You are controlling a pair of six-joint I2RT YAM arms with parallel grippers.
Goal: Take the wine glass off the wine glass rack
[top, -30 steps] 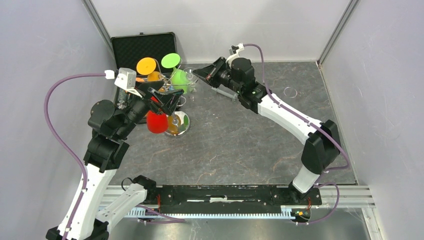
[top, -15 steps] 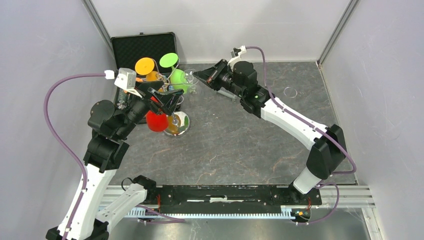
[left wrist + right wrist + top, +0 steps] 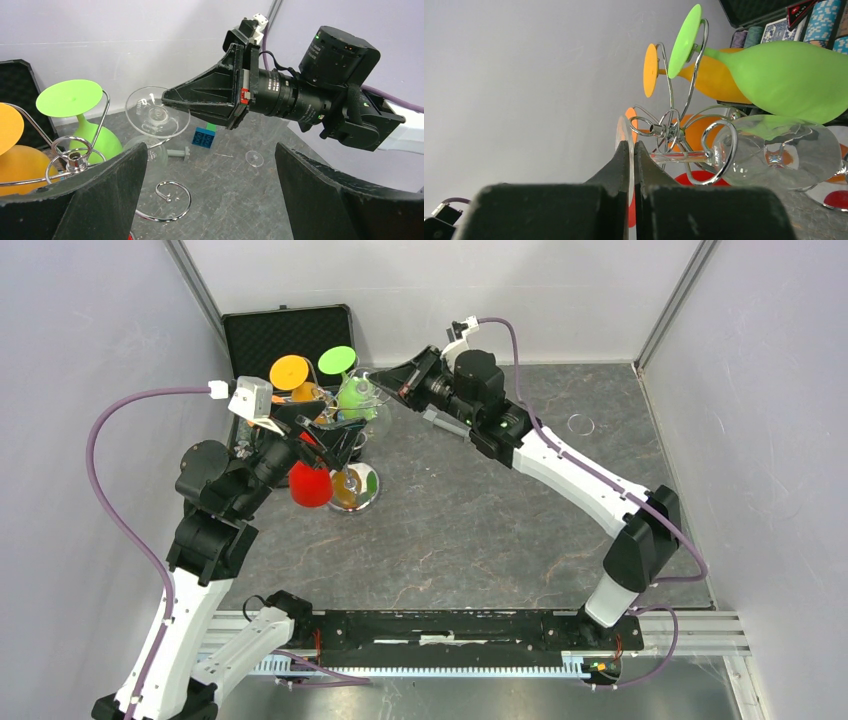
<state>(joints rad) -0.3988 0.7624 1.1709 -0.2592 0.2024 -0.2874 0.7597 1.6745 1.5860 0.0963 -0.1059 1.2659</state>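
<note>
The wine glass rack [image 3: 362, 490] is a silver wire stand on a shiny disc base, at the table's back left. Orange [image 3: 292, 372], green [image 3: 355, 398] and red [image 3: 311, 485] glasses hang on it upside down. A clear wine glass [image 3: 784, 150] hangs on it too, its stem lying in a curled hook [image 3: 720, 150]. My right gripper [image 3: 632, 145] is shut on the rim of this glass's flat foot [image 3: 157, 112]. In the top view the right gripper [image 3: 383, 380] is at the rack's top right. My left gripper [image 3: 338, 435] is open and empty over the rack's hub [image 3: 75, 159].
A black foam-lined case [image 3: 290, 335] stands open behind the rack, with poker chips [image 3: 819, 25] in it. A blue brick [image 3: 204, 137], a grey peg [image 3: 177, 152] and a loose clear disc [image 3: 254, 158] lie on the table right of the rack. Grey walls close in on three sides.
My right gripper has moved left and up to the rack's top, where it now grips the clear glass's foot. The green glass has shifted slightly. My left arm has barely moved.
</note>
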